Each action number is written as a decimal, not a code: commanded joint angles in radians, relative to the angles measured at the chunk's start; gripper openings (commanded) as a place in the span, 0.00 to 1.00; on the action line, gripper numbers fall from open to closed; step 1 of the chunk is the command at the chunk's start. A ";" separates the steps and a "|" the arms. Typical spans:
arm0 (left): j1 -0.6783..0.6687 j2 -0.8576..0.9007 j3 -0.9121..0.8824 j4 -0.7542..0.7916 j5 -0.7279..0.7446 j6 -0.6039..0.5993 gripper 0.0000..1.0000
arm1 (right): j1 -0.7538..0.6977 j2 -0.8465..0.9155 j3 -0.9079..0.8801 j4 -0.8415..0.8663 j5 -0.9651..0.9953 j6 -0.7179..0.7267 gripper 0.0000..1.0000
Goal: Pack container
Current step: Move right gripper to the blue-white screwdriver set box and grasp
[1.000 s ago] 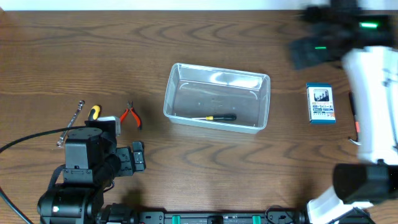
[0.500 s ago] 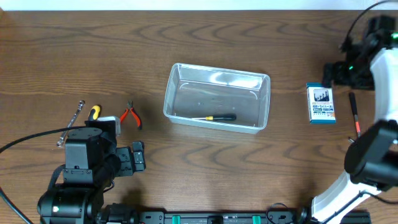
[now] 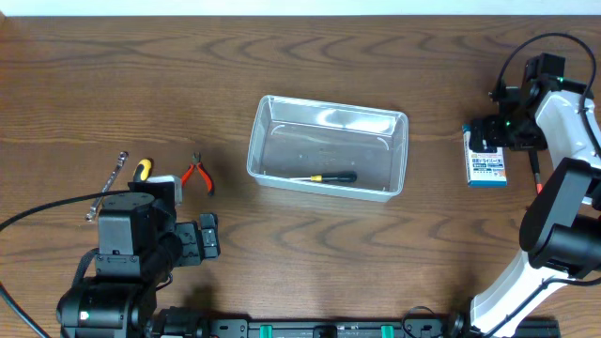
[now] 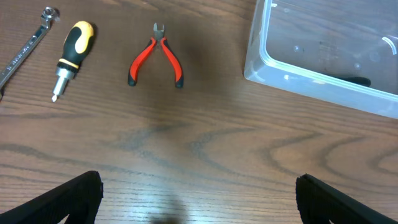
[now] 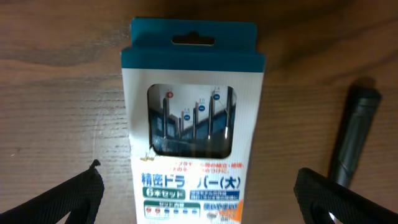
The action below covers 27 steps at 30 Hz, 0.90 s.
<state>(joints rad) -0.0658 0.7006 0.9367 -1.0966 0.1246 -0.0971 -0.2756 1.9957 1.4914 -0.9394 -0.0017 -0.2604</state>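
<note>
The blue-and-white box (image 5: 193,124) reads "精密ドライバー(大)" and "6本セット".

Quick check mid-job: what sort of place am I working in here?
Probably a lab or workshop bench set up for robot tool packing: a wood-grain table, a clear container, plus red-handled pliers and a boxed screwdriver set laid out.

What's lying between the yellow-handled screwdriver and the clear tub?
Just the red-handled pliers, touching neither one; the left wrist view shows this most clearly.
</note>
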 commanded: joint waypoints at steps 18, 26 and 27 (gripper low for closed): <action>0.004 0.004 0.017 -0.002 -0.005 0.010 0.98 | 0.000 0.019 -0.171 0.154 -0.037 -0.013 0.99; 0.004 0.004 0.017 -0.002 -0.005 0.010 0.98 | 0.000 0.019 -0.200 0.176 -0.049 -0.010 0.98; 0.004 0.004 0.017 -0.002 -0.005 0.010 0.98 | 0.000 0.019 -0.208 0.184 -0.060 -0.010 0.97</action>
<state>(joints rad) -0.0658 0.7006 0.9367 -1.0966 0.1242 -0.0971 -0.2756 1.9968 1.3037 -0.7639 -0.0322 -0.2661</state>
